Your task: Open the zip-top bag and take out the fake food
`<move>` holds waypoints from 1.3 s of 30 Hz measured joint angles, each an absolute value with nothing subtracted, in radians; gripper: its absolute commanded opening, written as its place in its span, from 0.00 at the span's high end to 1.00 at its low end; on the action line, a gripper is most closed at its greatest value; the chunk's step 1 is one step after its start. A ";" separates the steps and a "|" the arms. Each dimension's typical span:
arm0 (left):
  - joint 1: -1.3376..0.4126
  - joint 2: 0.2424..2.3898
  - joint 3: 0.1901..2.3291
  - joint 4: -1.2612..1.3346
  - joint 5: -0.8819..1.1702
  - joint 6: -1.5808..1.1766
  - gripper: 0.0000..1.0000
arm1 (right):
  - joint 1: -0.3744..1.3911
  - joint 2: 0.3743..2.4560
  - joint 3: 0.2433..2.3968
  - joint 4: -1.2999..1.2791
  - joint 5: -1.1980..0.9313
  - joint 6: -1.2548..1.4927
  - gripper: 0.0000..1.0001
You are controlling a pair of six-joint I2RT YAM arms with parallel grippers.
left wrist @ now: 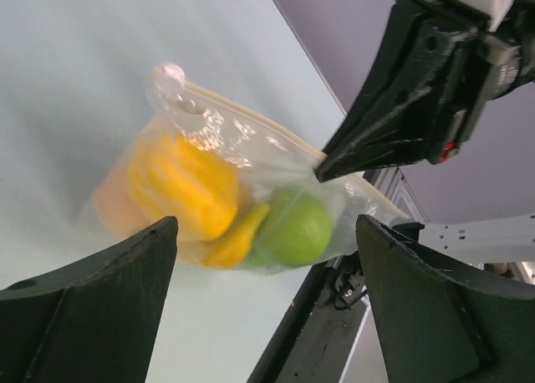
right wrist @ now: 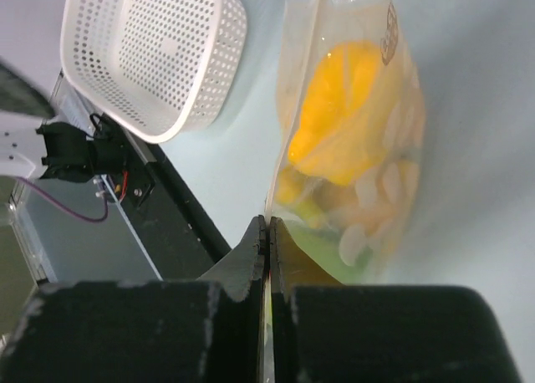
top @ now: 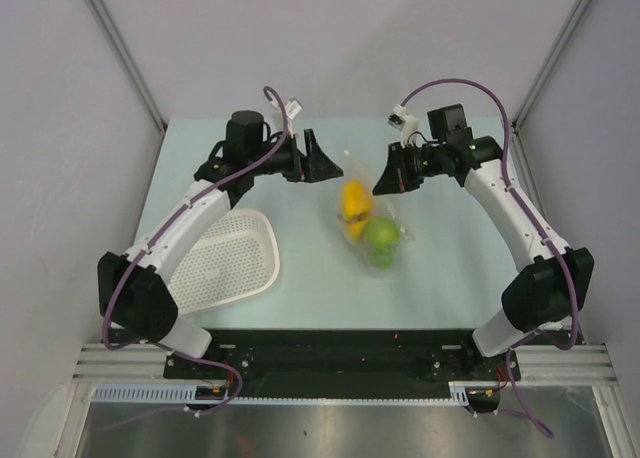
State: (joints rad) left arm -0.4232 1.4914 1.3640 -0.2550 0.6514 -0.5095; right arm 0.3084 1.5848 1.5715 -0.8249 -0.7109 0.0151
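The clear zip-top bag is in the middle of the table, between the two grippers. Inside it are yellow fruit and a green apple. My right gripper is shut on the bag's zip edge, and the right wrist view shows its jaws pinched on the plastic. My left gripper is open and empty just left of the bag, not touching it. In the left wrist view the bag, its yellow fruit and apple sit ahead of my open fingers.
A white perforated basket sits empty at the front left and also shows in the right wrist view. The black base rail runs along the near edge. Grey walls close in the table on three sides.
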 measured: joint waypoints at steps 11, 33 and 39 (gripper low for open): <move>-0.422 1.528 1.356 -0.169 0.834 -0.389 0.09 | 0.297 1.523 1.540 -0.838 -0.882 -0.019 1.00; -0.366 1.450 1.031 0.276 1.137 -0.430 0.11 | 0.299 1.360 1.396 -0.837 -1.126 -0.008 1.00; -0.397 1.450 0.995 0.479 1.169 -0.562 0.08 | 0.303 1.328 1.355 -0.814 -1.155 0.027 1.00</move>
